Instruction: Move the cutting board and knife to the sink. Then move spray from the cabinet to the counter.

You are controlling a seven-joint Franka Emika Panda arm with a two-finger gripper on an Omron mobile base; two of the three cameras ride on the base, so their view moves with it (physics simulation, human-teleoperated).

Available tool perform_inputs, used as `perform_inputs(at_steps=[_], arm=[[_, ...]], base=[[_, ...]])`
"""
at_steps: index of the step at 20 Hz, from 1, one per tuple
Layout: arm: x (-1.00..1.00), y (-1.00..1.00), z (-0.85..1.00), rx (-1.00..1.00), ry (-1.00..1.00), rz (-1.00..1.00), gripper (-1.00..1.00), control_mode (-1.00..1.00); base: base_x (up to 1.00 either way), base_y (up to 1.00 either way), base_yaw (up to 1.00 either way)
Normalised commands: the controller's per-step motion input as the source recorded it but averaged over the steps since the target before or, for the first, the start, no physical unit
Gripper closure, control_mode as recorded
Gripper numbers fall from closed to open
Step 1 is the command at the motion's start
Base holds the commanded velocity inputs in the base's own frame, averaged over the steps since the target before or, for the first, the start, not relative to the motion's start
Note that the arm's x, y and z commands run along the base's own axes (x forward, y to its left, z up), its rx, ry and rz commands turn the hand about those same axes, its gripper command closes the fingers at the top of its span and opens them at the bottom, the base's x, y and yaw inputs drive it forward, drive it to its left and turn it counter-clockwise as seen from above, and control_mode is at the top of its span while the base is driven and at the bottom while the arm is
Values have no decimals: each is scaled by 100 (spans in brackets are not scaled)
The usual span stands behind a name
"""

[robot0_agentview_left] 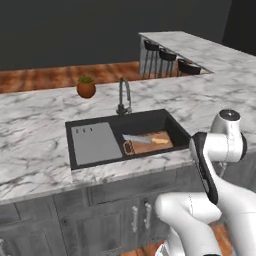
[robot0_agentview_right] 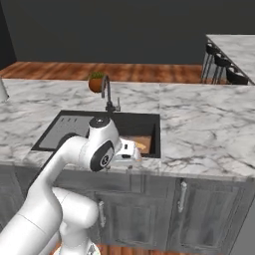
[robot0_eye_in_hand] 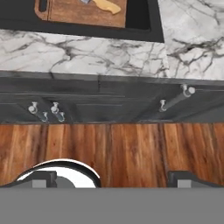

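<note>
Pincer (robot0_eye_in_hand: pixel 112 179) is gaping fully wide at the frame's bottom, gripping nothing, facing floorboards. Board (robot0_eye_in_hand: pixel 81 11) and knife (robot0_eye_in_hand: pixel 105 5) are lying in the sink (robot0_eye_in_hand: pixel 87 28), upper left.

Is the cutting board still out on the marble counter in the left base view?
No, the cutting board lies inside the sink with the knife on top of it.
</note>
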Motion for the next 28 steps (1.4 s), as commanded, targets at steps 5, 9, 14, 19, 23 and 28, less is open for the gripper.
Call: perform_inputs(at_steps=[5, 9, 14, 19, 23, 28], arm=[[0, 0, 0, 0, 0, 0, -100, 100], [0, 0, 0, 0, 0, 0, -100, 100], [0, 0, 0, 0, 0, 0, -100, 100], [0, 0, 0, 0, 0, 0, -100, 100], [0, 0, 0, 0, 0, 0, -100, 100], [0, 0, 0, 0, 0, 0, -100, 100]], base=[[-1, 1, -97], [0, 3, -100], [0, 3, -100], [0, 1, -96], [0, 0, -93], [14, 6, -79]])
